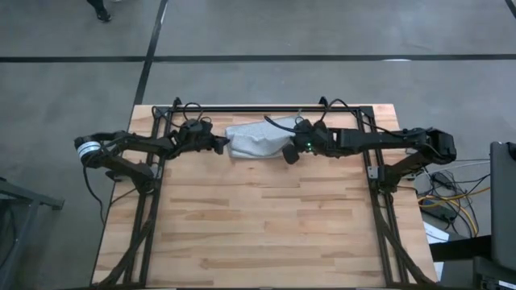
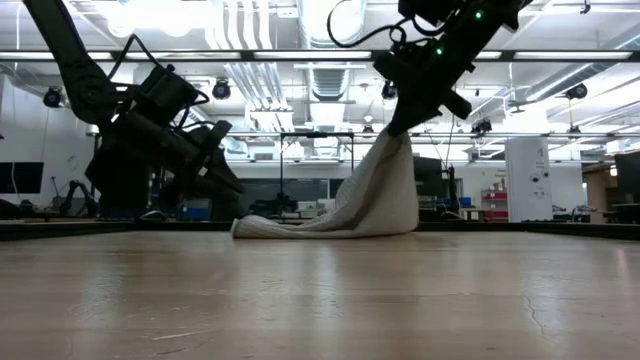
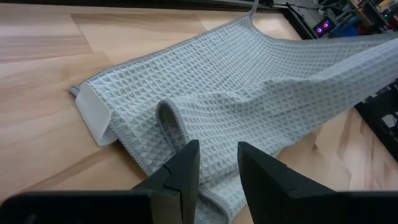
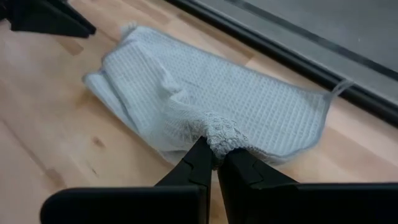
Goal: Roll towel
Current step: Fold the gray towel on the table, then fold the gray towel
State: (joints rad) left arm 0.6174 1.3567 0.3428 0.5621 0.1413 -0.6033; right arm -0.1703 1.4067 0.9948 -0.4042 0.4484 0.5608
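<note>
I had the towel (image 1: 256, 142) at 12 o'clock on the bench (image 1: 258, 234), far edge. Right pincer (image 4: 215, 163) was shut on a bunched fold, lifting it. Left pincer (image 3: 218, 169) was part open, empty, just at the towel's hem. Risk: thin pinch could slip, cloth drops, roll won't form. No legible label or writing.

Bright, even overhead lighting; ceiling lights (image 2: 150, 15) glare white in the low view, leaving the arms as dark silhouettes
</note>
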